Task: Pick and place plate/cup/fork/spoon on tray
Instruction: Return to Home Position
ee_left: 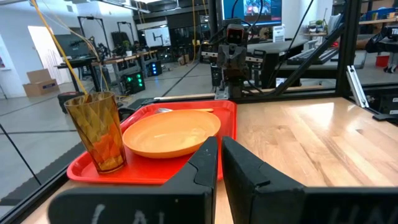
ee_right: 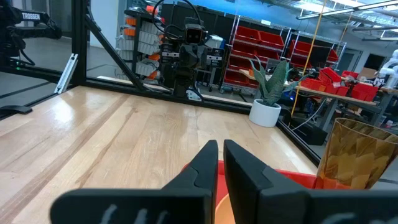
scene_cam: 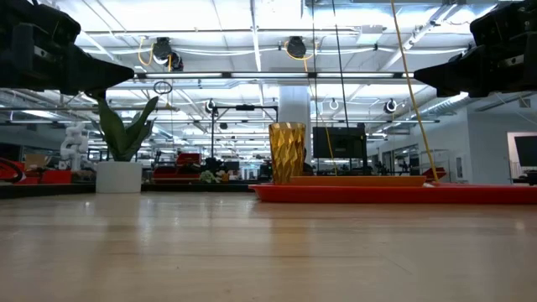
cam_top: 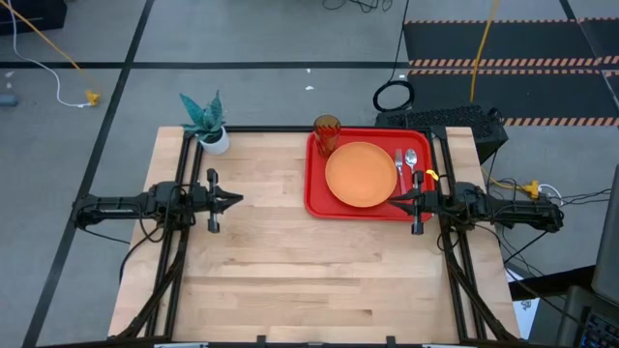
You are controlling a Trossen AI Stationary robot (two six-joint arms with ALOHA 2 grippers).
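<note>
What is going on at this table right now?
Nothing is being held. The plate, cup, fork and spoon all sit on the tray, at the table's far right. Both arms hang raised, fingers shut: the left gripper over bare wood, the right gripper over the tray's edge.

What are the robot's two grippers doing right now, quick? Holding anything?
Left gripper: closed, holding nothing.
Right gripper: closed, holding nothing.
</note>
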